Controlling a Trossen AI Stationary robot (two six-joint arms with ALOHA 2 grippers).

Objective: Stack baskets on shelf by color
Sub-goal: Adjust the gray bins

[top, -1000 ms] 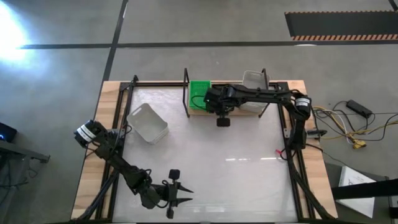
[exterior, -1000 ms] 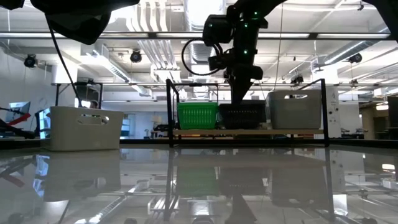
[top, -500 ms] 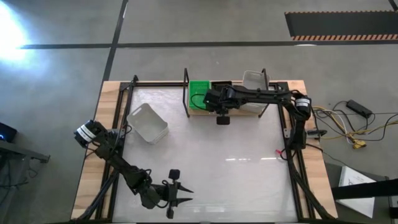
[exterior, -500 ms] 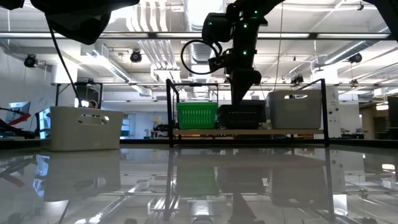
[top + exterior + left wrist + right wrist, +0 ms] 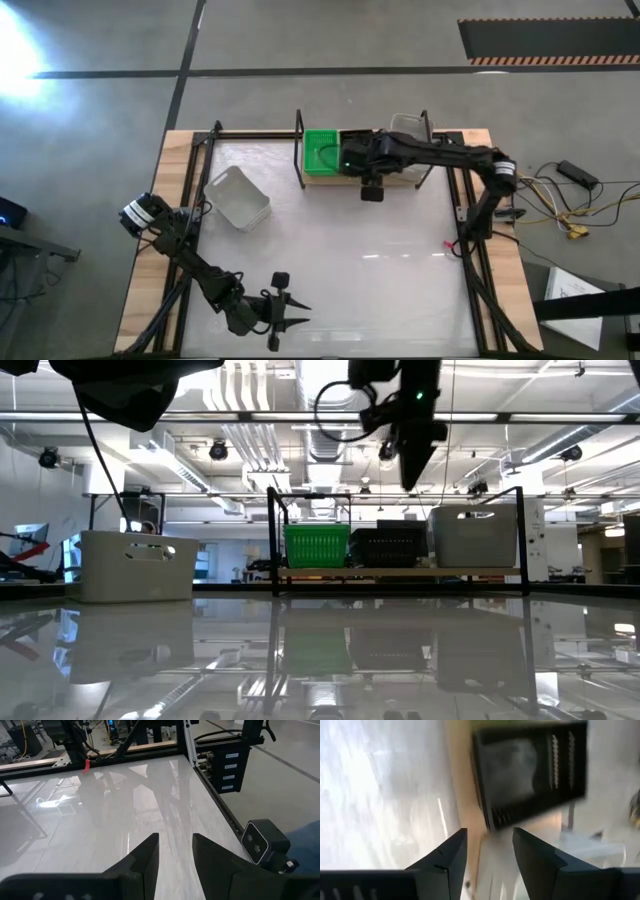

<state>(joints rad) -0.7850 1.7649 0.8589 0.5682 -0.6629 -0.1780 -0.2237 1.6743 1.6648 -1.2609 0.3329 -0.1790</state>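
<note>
The shelf (image 5: 400,572) stands at the table's far edge. On its plank, three baskets sit in a row: a green one (image 5: 317,545), a black mesh one (image 5: 388,545) and a translucent white-grey one (image 5: 473,537). In the high view the green basket (image 5: 322,150) shows, and my right arm covers most of the black one. My right gripper (image 5: 415,470) hangs open above the black basket (image 5: 530,770), clear of it. Another white basket (image 5: 238,197) rests on its base on the table's left part. My left gripper (image 5: 285,305) waits open near the near edge.
The shelf's black upright posts (image 5: 300,150) rise beside the baskets. Black frame rails (image 5: 190,200) run along the table's left and right sides. Bare white tabletop (image 5: 350,260) lies between the shelf and my left gripper (image 5: 175,855).
My right gripper has risen from the black basket on the shelf and shifted a little toward the table's right. The black basket has stayed on the plank between the green and white-grey ones.
</note>
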